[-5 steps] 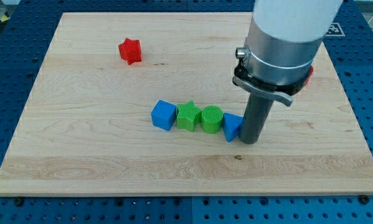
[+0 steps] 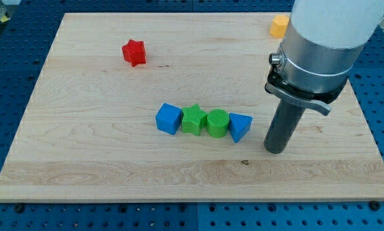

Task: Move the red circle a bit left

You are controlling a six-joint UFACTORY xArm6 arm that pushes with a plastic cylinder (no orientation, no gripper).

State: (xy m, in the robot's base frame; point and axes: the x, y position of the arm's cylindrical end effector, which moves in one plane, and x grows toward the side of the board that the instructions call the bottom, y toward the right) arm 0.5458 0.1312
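Note:
The red circle does not show; the arm's wide body (image 2: pixel 323 45) covers the board's right part. My tip (image 2: pixel 276 151) rests on the board just right of the blue triangle (image 2: pixel 239 127), with a small gap between them. A row of blocks lies at the board's middle: blue cube (image 2: pixel 168 119), green star (image 2: pixel 193 119), green circle (image 2: pixel 218 122), then the blue triangle.
A red star (image 2: pixel 134 52) lies at the upper left. A yellow block (image 2: pixel 279 25) sits near the top edge, just left of the arm. The wooden board (image 2: pixel 83 160) lies on a blue perforated table.
My tip has moved right, away from the blue triangle. The yellow block has come into view. A red sliver that showed at the arm's right edge is now covered.

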